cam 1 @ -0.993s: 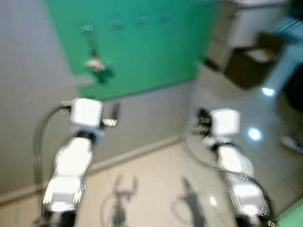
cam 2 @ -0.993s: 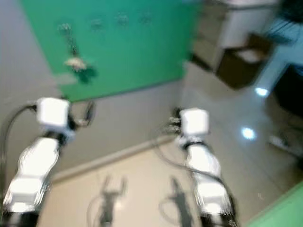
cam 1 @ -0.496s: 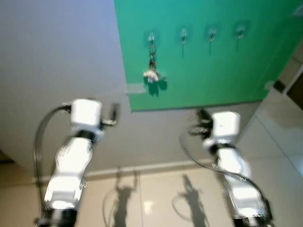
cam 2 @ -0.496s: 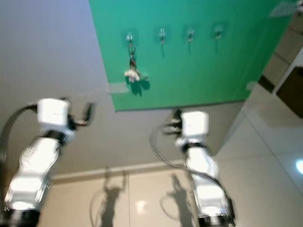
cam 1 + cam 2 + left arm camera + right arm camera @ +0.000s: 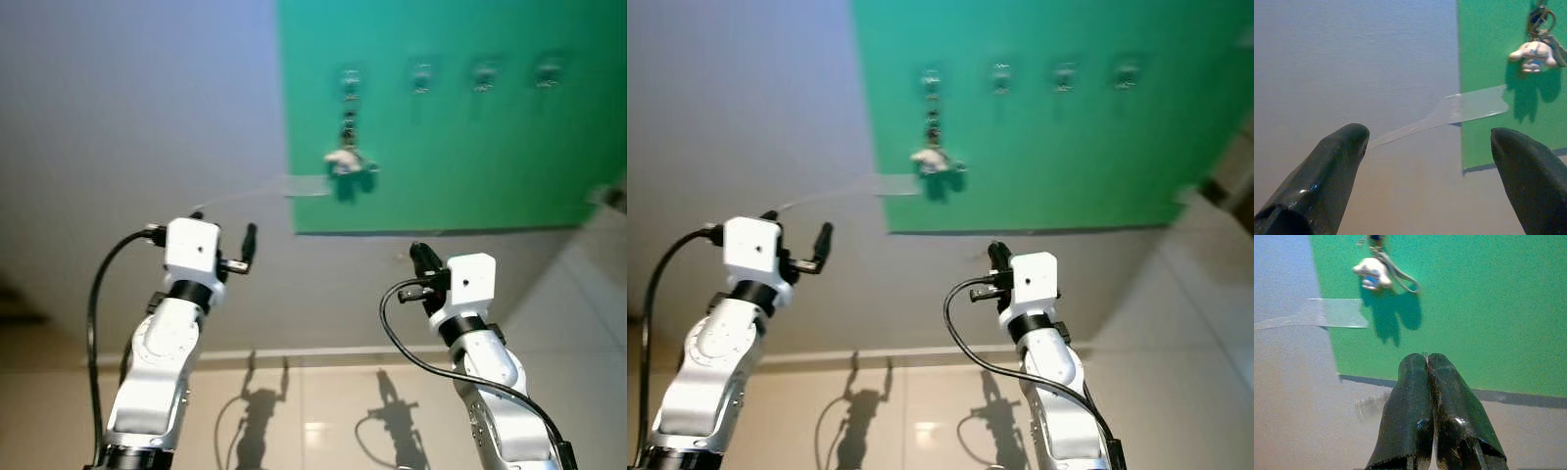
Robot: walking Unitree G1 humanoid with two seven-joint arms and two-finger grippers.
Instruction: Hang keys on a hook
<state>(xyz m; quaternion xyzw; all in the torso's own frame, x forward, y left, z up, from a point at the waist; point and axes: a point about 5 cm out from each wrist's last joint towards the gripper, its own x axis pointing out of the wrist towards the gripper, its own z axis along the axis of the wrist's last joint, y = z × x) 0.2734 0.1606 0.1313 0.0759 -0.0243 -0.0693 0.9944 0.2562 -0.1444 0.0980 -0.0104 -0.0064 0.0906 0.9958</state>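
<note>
My view has swung back and steadied on the green board [image 5: 470, 147], and the keys [image 5: 345, 162] hang from the leftmost hook [image 5: 349, 80], so the job looks done. My left claw [image 5: 1432, 161] gapes wide and empty; my right claw [image 5: 1428, 363] is pinched closed on nothing, both below the board.

Green board [image 5: 470, 147] on grey wall [image 5: 137, 117], clear tape [image 5: 1449, 115] at edge.
</note>
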